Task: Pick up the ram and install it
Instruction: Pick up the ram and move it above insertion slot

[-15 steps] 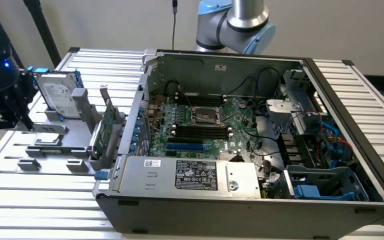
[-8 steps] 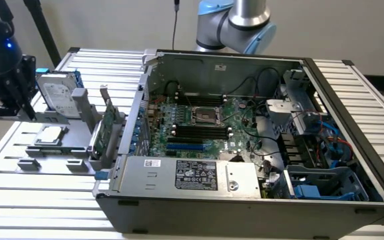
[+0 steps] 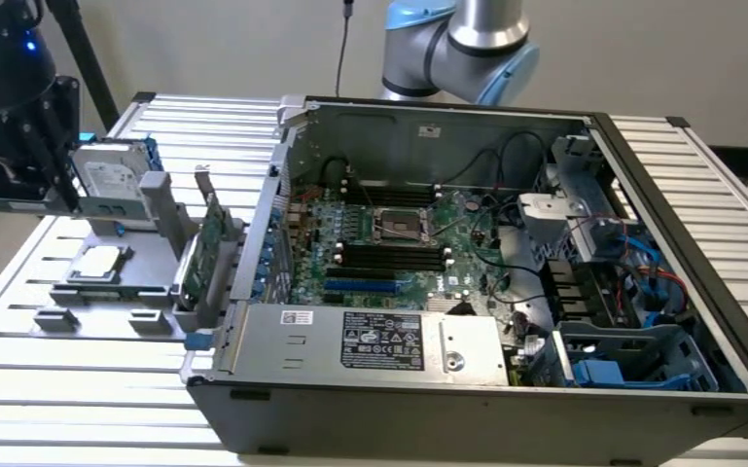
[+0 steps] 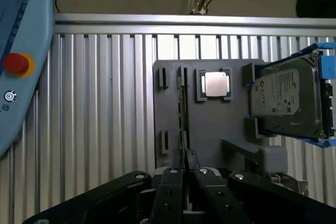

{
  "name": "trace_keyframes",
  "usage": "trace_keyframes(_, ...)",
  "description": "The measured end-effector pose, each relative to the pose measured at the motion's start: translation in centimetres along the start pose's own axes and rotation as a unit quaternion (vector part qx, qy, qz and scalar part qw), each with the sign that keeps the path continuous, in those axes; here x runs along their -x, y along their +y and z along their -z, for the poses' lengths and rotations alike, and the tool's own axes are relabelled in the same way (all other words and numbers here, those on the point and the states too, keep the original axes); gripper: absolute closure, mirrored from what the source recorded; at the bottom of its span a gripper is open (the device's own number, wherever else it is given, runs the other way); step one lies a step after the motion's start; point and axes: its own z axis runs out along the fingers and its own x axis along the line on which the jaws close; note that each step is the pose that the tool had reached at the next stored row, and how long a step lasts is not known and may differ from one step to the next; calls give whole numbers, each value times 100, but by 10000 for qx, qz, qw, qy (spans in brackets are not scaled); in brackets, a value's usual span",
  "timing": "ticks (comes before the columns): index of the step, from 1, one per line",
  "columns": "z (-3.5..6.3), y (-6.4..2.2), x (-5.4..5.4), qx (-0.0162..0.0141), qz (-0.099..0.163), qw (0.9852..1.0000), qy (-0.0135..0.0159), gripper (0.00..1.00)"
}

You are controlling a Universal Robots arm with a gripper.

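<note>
The claw [image 4: 184, 157] is pinched almost completely shut, its black metal jaws nearly together. In the wrist view its tips line up with the ram [image 4: 181, 106], and I honestly can't tell if they touch. The ram is on edge at the flat grey holder [image 4: 210, 129]. It shows as a thin dark strip just beside the square silver processor [image 4: 216, 84].

Exterior view, left to right: the ribbed aluminium counter [image 3: 11, 389] carries that holder at the left of the frame. A shiny hard drive [image 3: 112, 175] is propped in a blue frame toward the upper left. A green expansion card [image 3: 211, 248] with a metal bracket stands upright on the holder's right side, between it and the open black computer case [image 3: 478, 404]. Inside the case, centre frame, sits the green motherboard [image 3: 400, 229] with its long black slots. The arm [image 3: 458, 49], silver and pale blue, is at top centre behind the case.
</note>
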Motion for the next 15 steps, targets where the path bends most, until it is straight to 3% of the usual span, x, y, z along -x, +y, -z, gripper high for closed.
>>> trace_keyframes(8, 101, -315, 16, 11, 54, 9998, -190, 86)
trace_keyframes(15, 155, -615, 28, 18, 93, 9995, -318, 86)
